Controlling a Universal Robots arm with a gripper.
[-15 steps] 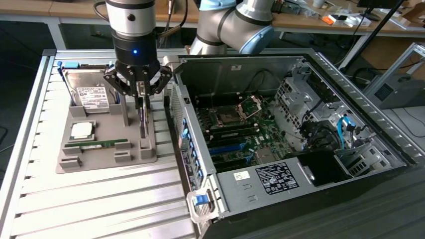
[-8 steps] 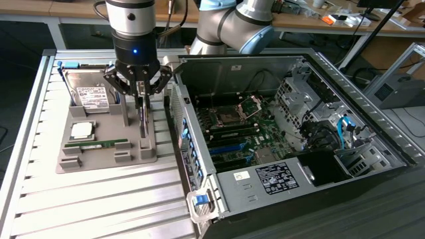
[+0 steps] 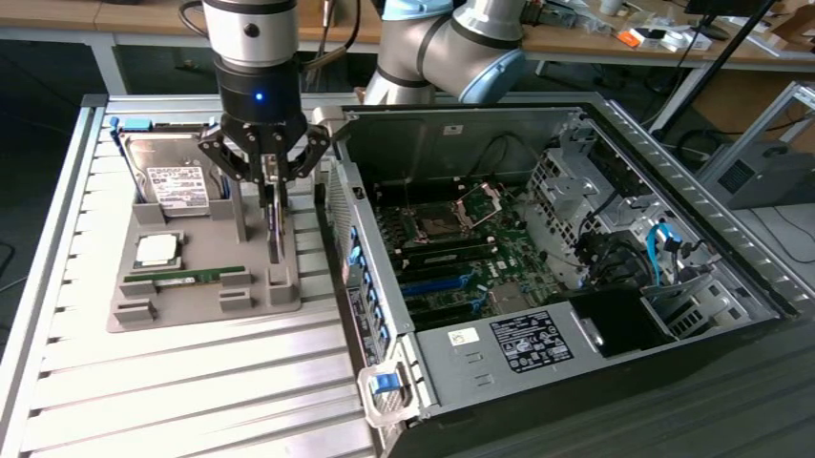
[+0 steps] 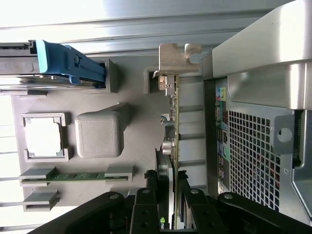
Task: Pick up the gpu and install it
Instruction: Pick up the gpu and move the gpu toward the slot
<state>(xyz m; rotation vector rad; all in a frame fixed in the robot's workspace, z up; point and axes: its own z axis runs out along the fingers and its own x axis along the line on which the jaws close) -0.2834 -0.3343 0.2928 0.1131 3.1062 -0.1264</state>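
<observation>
Where the thin green gpu [image 4: 175,122] hangs edgewise above a matte grey tray [image 4: 141,139], the black gripper [image 3: 271,181] clamps it.

Nothing can be read: the print on the hard drive [image 3: 166,153], on its white label [image 3: 176,187], and on the computer [image 3: 440,124] sticker [image 3: 525,340] is too small.

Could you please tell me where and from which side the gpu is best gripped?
Pinch the gpu across its flat faces at the upper long edge, coming straight down. It hangs on edge above the gray holder, held by that edge; avoid the silver bracket at one end. The end effector hangs right over it.
</observation>
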